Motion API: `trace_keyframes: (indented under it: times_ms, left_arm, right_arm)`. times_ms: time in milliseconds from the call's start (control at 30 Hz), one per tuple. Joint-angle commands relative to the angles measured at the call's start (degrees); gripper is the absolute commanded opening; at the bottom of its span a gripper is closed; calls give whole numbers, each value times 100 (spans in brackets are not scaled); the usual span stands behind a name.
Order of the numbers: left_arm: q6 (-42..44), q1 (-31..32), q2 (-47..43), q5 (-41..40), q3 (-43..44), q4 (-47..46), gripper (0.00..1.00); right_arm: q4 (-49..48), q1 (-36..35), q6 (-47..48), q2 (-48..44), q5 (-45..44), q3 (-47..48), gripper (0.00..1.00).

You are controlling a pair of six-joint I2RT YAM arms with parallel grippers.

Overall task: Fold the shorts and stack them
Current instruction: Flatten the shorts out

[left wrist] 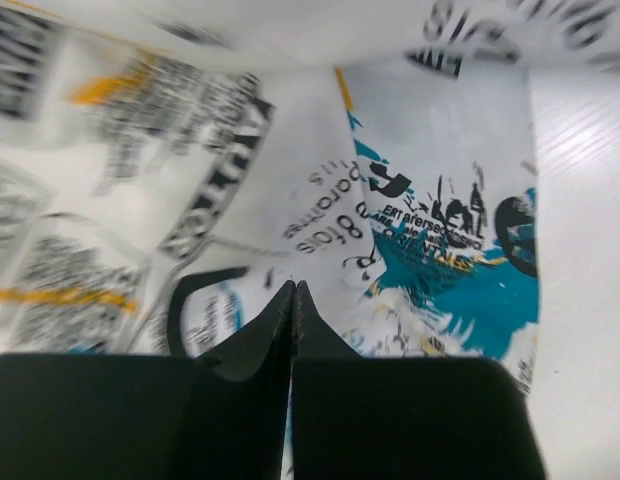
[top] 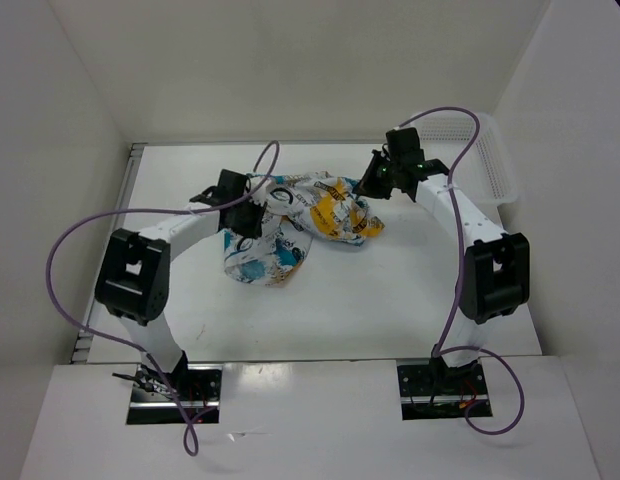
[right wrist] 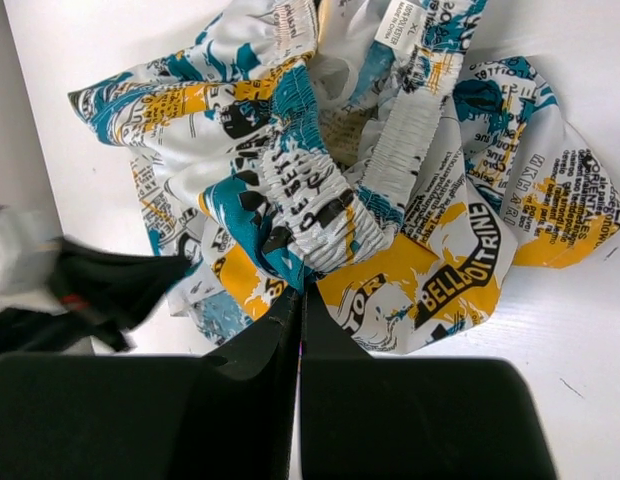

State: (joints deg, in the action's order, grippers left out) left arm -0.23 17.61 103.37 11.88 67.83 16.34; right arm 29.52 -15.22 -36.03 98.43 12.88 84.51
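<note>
Nothing folded yet: the shorts point(top: 325, 215) lie crumpled at mid-surface point(top: 390, 300).
Our left pincer point(left wrist: 293, 290) and right pincer point(right wrist: 300, 297) are both pressed together over the heap; we cannot tell whether either nips cloth. Folding and stacking all remain.

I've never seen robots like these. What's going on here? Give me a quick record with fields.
item: the shorts, crumpled in a heap, not folded
place: middle of the table, between the two arms
left gripper: fingers closed, at the heap's left side
right gripper: fingers closed, at the heap's right side
cloth pinched: cannot tell for either
also there: white mesh basket, far right corner
task state: no fold made yet
</note>
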Motion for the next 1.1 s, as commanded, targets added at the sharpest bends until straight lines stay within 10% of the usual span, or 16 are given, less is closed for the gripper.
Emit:
trace_keyframes:
  times_ms: [0, 100, 300, 467, 767, 900, 1067]
  left_arm:
    - [23, -266, -853, 156, 107, 166, 0]
    - [23, -266, -802, 385, 379, 439, 0]
    - [23, 322, -283, 130, 451, 477, 53]
    - [23, 375, 60, 297, 239, -280, 64]
    - [23, 428, 895, 184, 722, -342, 45]
    - [23, 428, 756, -80, 827, -18, 2]
    - [23, 174, 45, -81, 775, 150, 0]
  right_arm:
    - [89, 72, 123, -360, -14, 215, 0]
    - [89, 72, 123, -307, 47, 215, 0]
    - [89, 72, 123, -193, 101, 276, 0]
    - [142, 186, 228, -193, 47, 329, 0]
    - [194, 239, 228, -246, 47, 215, 0]
    - [195, 291, 228, -298, 47, 215, 0]
    - [300, 292, 333, -351, 47, 329, 0]
